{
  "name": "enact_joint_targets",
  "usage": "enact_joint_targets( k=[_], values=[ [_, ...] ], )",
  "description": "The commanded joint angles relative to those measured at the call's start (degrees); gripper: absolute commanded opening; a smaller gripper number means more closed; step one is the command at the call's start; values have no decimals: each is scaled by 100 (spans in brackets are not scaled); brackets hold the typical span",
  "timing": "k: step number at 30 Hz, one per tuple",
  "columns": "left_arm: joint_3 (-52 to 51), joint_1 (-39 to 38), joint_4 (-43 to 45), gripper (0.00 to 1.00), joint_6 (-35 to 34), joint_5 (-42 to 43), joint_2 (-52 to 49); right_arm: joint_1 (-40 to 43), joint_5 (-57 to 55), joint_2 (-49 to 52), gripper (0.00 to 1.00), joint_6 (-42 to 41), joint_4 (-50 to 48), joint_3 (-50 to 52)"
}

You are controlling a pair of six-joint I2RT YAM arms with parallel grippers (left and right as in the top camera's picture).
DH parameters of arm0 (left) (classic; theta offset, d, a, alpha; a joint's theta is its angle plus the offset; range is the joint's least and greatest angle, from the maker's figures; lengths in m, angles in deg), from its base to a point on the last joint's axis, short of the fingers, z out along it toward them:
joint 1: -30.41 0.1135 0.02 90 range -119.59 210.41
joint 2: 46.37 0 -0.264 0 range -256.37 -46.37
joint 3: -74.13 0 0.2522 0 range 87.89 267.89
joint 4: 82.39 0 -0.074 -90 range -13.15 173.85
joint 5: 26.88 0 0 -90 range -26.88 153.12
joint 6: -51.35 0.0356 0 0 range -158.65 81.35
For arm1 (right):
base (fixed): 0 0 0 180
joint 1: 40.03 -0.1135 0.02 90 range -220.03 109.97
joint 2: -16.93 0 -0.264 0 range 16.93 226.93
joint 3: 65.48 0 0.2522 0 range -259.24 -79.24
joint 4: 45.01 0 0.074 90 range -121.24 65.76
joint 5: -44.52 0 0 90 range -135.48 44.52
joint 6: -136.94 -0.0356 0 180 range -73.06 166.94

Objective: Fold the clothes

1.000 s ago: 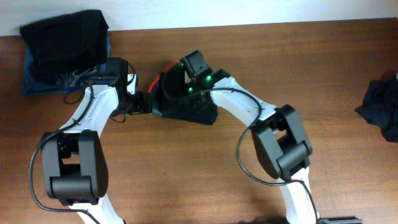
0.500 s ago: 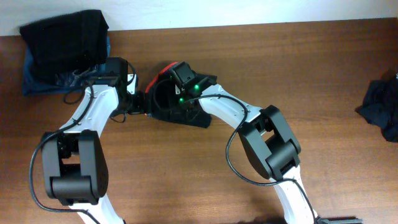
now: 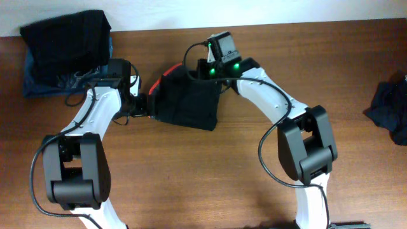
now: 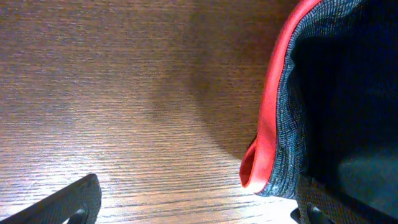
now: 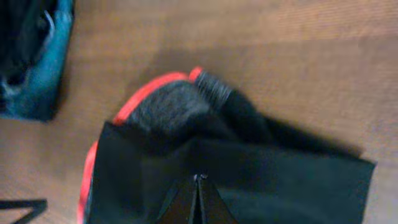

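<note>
A long black garment point(image 3: 188, 105) with a grey waistband edged red-orange point(image 4: 268, 124) lies mid-table. My right gripper point(image 3: 210, 77) is shut and empty above the garment's upper part; in the right wrist view its fingers point(image 5: 199, 186) meet above the cloth point(image 5: 280, 180). My left gripper point(image 3: 145, 105) is open at the garment's left edge. In the left wrist view its fingers point(image 4: 199, 210) stand wide apart, with the waistband end near the right finger. Folded black clothes point(image 3: 63, 41) lie stacked on a blue piece point(image 3: 32, 81) at the far left.
A crumpled dark blue garment point(image 3: 390, 108) lies at the table's right edge. The white wall runs along the table's far edge point(image 3: 254, 24). The blue piece also shows at the top left of the right wrist view point(image 5: 37, 68).
My right gripper has moved from over the garment's middle up and slightly to the right. The left arm has not moved.
</note>
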Motion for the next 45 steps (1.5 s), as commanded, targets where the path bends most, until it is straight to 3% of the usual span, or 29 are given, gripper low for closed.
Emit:
enact_joint_targets(
  k=[1,19,29,37,39,45],
  values=[
    [11,-28,2,99,31,4,-48,-177,273,46,4,48,-216,-48],
    [11,-28,4,99,31,4,-48,-719,-442,444,4,-164,-302,-37],
    [11,-28,0,99,31,4,-48,-710,-442,1453,5,-155,-1054,-37],
    [11,-28,2,99,31,4,-48,-553,-442,1095,8,511,-986,-42],
    [11,-28,2,99,31,4,-48,-461,-437,841,13,511,-852,-42],
    [11,-28,2,99,31,4,-48,50,-420,-354,60,509,-50,-42]
  ],
)
